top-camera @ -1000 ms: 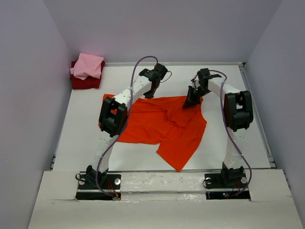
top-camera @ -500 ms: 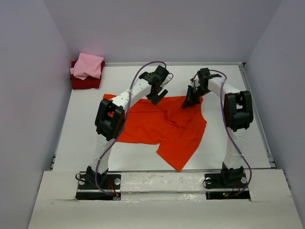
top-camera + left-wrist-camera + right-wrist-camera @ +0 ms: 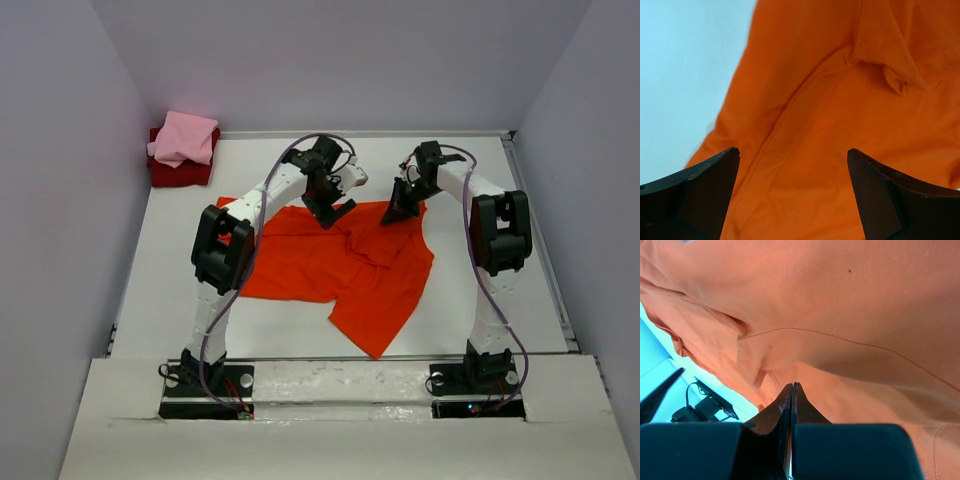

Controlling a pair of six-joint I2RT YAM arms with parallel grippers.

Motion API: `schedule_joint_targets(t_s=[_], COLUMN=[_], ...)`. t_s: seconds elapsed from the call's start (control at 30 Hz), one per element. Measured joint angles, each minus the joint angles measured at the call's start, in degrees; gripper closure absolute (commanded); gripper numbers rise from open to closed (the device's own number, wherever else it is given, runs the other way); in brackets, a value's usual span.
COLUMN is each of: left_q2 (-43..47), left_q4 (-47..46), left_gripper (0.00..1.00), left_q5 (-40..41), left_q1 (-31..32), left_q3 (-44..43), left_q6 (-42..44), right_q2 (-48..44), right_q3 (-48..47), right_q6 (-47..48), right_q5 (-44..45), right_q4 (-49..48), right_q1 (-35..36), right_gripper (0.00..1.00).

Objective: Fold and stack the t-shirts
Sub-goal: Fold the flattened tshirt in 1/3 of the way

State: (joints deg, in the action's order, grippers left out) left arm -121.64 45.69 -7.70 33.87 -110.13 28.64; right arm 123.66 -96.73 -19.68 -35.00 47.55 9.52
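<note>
left claw (image 3: 792, 151) spread, right claw (image 3: 791, 386) pinching orange t-shirt (image 3: 330, 260)

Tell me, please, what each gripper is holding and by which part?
Right gripper: shut on the orange shirt at its far edge. Left gripper: open, holding nothing.

Orange shirt (image 3: 320, 262) sprawls rumpled on the table (image 3: 175, 270); left gripper (image 3: 344, 197) gapes over its far edge, right gripper (image 3: 400, 210) pinched at it. Pink shirt (image 3: 186, 138) tops red shirt (image 3: 180, 176).

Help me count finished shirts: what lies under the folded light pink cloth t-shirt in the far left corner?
A folded dark red cloth t-shirt, only its near and left edges showing under the light pink t-shirt. Whatever lies between them is covered.
</note>
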Motion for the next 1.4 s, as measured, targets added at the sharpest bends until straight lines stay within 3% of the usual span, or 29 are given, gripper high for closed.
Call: schedule_joint_targets(t_s=[0.27, 0.5, 1.17, 1.4], left_q2=[-0.2, -1.9, -10.7, -11.5], left_q4=[0.8, 0.6, -0.1, -0.2], left_gripper=[0.06, 0.21, 0.27, 0.42], left_q5=[-6.2, -8.5, -7.5, -7.3], left_q1=[-2.7, -3.2, -3.1, -3.1], left_q3=[2.1, 2.1, -2.0, -2.8], left_q6=[1.6, 2.0, 2.0, 2.0], right_q2=[-0.3, -0.3, -1.1, -1.1], right_q3=[0.0, 0.0, 1.0, 1.2], right_q6=[0.0, 0.0, 0.5, 0.5], right_q5=[0.1, 0.3, 2.3, 2.3], right_q4=[0.0, 0.0, 0.1, 0.0], right_q1=[0.0, 0.0, 0.0, 0.0], right_gripper=[1.0, 1.0, 1.0, 1.0])
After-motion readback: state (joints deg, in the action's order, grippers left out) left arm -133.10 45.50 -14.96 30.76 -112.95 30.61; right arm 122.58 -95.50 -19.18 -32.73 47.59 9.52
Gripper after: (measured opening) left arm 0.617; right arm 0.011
